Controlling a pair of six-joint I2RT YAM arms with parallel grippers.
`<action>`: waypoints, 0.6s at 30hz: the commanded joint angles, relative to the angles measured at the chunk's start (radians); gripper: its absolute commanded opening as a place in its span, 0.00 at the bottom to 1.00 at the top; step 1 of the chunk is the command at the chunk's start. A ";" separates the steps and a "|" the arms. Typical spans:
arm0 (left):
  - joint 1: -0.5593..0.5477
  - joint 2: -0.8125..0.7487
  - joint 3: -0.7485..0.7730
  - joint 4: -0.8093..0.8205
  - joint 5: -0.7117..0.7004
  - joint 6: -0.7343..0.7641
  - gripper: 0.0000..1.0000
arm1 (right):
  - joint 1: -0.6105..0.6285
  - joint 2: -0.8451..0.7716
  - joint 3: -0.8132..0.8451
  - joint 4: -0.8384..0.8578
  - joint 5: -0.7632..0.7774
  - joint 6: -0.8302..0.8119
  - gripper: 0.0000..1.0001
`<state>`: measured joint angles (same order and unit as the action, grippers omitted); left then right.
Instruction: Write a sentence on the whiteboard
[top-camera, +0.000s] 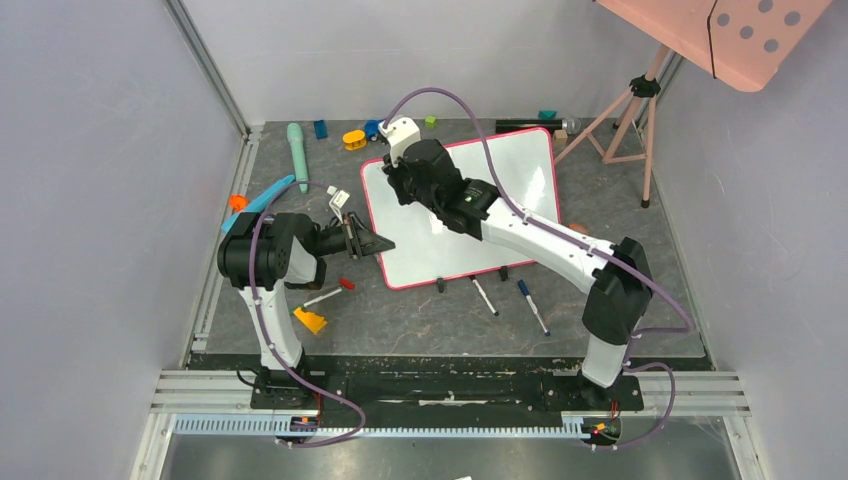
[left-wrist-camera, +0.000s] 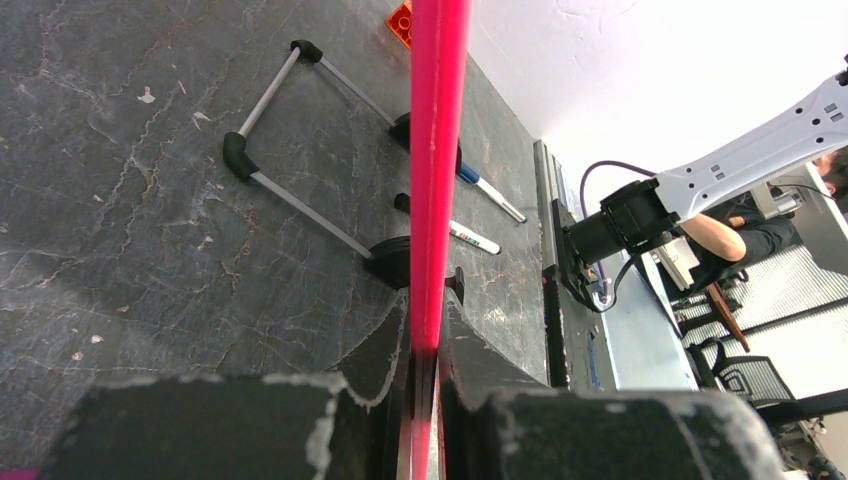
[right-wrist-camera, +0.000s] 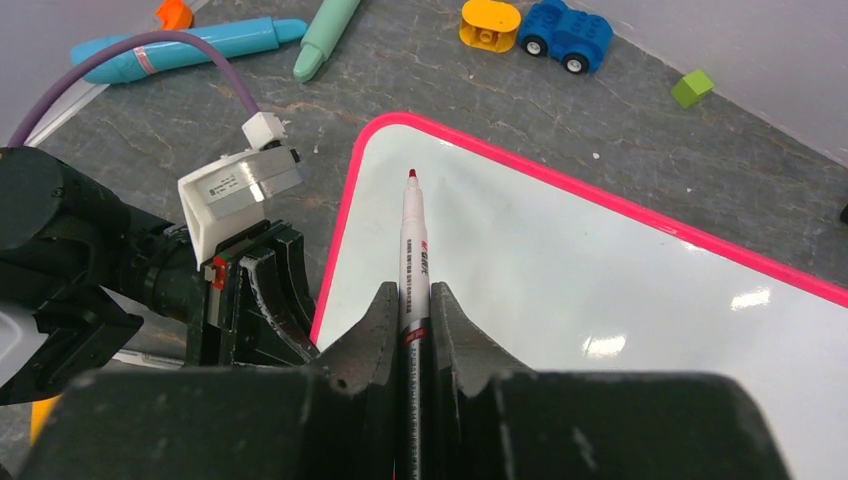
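The whiteboard (top-camera: 510, 195), glossy white with a red-pink frame, lies tilted on the dark table. No red sentence shows on it; the surface I can see is blank. My left gripper (top-camera: 383, 243) is shut on the board's left edge, and the left wrist view shows the red frame (left-wrist-camera: 437, 150) clamped between the jaws (left-wrist-camera: 427, 325). My right gripper (top-camera: 398, 178) hovers over the board's upper left corner, shut on a red marker (right-wrist-camera: 413, 250). The marker's tip points at the white surface (right-wrist-camera: 600, 290) just inside the frame. Whether the tip touches the board, I cannot tell.
Two markers (top-camera: 484, 296) (top-camera: 532, 306) lie in front of the board, another (top-camera: 328, 294) and a yellow block (top-camera: 310, 320) near the left arm. Teal (top-camera: 297, 155) and blue (top-camera: 262, 200) tubes, toy blocks (top-camera: 354, 139) and a car (top-camera: 372, 128) lie behind. A pink perforated panel (top-camera: 740, 35) on a tripod (top-camera: 630, 120) stands back right.
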<state>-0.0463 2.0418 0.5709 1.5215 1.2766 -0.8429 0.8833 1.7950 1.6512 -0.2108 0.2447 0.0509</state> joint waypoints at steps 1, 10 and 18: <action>-0.029 0.029 -0.028 0.036 0.033 0.076 0.02 | -0.009 0.019 0.050 0.043 0.003 -0.005 0.00; -0.035 0.012 -0.037 0.035 0.041 0.086 0.07 | -0.015 0.007 0.022 0.084 -0.048 -0.003 0.00; -0.040 -0.004 -0.041 0.035 0.044 0.093 0.19 | -0.016 -0.071 -0.062 0.122 -0.051 -0.006 0.00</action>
<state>-0.0540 2.0331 0.5606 1.5196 1.2736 -0.8265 0.8703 1.7962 1.6073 -0.1474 0.2001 0.0509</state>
